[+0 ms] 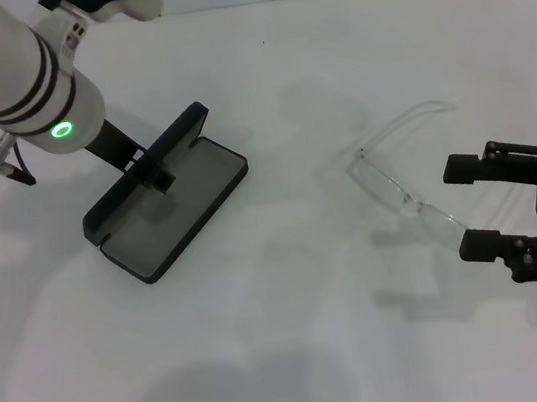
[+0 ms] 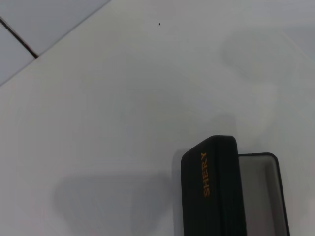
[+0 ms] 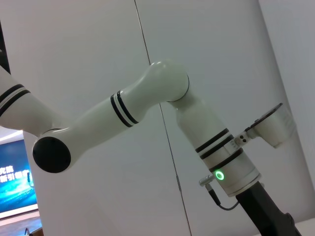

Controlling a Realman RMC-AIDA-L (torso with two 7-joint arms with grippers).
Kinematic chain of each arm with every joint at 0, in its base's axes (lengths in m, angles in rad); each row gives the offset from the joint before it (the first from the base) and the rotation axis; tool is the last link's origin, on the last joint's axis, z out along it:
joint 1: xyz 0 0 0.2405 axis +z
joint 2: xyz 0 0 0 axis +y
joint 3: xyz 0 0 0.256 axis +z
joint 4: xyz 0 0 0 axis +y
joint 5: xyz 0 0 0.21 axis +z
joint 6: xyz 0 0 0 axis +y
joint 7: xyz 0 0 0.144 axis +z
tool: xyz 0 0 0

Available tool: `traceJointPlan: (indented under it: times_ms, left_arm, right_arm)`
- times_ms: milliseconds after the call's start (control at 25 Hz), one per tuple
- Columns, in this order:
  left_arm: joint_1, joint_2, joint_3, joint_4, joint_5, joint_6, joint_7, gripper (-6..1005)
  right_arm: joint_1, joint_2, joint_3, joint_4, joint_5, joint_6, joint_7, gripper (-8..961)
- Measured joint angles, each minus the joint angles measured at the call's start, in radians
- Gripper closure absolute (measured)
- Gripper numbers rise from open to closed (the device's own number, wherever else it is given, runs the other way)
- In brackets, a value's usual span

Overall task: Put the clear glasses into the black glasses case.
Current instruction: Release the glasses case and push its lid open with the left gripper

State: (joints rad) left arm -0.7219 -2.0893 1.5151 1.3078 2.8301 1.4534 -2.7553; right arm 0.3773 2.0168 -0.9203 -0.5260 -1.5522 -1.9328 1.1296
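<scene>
Clear glasses (image 1: 403, 186) flat on white worktop (image 1: 302, 358), just ahead of right end effector (image 1: 472, 206), fingers spread wide, nothing held, pointing level well above the worktop. Black glasses case (image 1: 169, 198) well apart, lid propped open at left end effector (image 1: 154, 167), likely steadied for loading; grip itself hard to make out. Transparent frame faint against worktop.
</scene>
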Motion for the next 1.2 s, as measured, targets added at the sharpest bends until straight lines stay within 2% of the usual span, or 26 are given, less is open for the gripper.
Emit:
traceJointPlan:
  times_ms: [360, 680, 880, 1200]
  left_arm:
    - [-0.027, 0.001, 0.002, -0.052, 0.001, -0.025, 0.0, 408]
    - [-0.026, 0.002, 0.016, -0.055, 0.002, -0.047, 0.0, 409]
    - [-0.031, 0.003, 0.025, -0.077, 0.002, -0.052, 0.001, 590]
    - [-0.03, 0.002, 0.026, -0.073, 0.003, -0.054, 0.002, 711]
  right_arm:
    - [0.006, 0.002, -0.003, 0.008, 0.0, 0.001, -0.001, 206]
    - [0.005, 0.003, -0.002, 0.009, 0.0, 0.002, -0.001, 206]
    - [0.005, 0.003, -0.002, 0.01, 0.0, 0.002, -0.001, 206]
    - [0.005, 0.003, 0.0, 0.021, 0.0, 0.002, -0.004, 206]
